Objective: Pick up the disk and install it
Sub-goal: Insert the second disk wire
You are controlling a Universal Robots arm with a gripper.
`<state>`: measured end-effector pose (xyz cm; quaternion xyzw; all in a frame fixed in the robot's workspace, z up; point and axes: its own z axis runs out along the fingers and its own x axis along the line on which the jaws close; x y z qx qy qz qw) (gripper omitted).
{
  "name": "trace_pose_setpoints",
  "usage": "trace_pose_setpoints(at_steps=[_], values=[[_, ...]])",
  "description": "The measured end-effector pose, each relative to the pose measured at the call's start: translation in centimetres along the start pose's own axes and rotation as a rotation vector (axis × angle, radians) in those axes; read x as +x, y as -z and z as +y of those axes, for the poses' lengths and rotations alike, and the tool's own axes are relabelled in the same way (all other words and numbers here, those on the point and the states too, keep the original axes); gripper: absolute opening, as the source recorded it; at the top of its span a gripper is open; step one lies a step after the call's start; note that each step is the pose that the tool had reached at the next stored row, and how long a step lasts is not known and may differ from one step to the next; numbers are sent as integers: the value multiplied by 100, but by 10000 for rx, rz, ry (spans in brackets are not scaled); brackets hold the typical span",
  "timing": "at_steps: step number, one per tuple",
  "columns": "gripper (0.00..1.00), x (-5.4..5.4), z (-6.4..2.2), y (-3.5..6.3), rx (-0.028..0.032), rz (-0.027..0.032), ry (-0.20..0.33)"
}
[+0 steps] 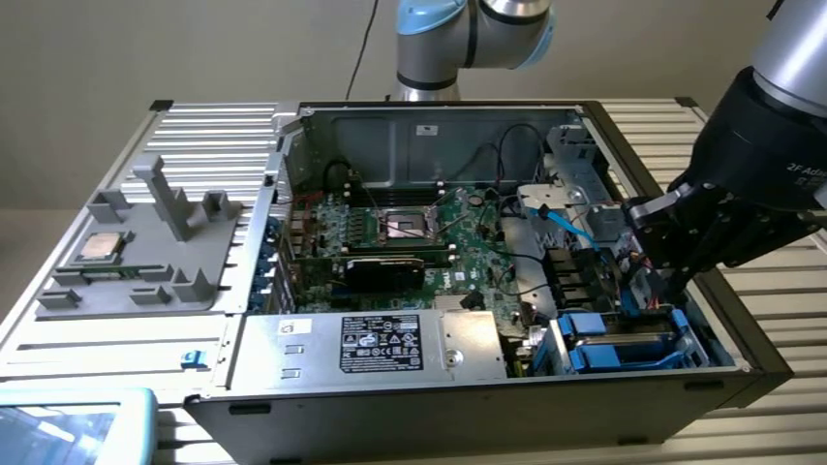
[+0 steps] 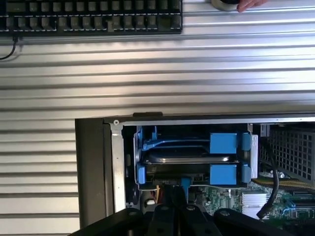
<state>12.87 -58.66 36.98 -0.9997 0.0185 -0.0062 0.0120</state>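
The disk stands on edge inside the drive bay at the near corner of the open computer case, on the exterior view's right. Its silver-grey body sits between the bright blue rails of its carrier frame. In the wrist view the disk shows edge-on, with the blue carrier frame above and below it. My gripper hangs just above the bay's inner end. Its dark fingers are shut, pressed together with nothing visible between them, right by a small blue tab at the bay's edge.
A silver power-supply box with a black label fills the case's near side, beside the motherboard. A blue cable runs near my wrist. A grey fixture holding a CPU chip lies outside the case. A keyboard and a fingertip rest on the ribbed table.
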Motion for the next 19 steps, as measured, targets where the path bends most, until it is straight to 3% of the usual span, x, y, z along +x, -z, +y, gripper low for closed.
trace_pose_setpoints(at_steps=[10,19], values=[[11,-70,-157,50,-38,1,1],[11,-71,-168,51,-39,1,5]])
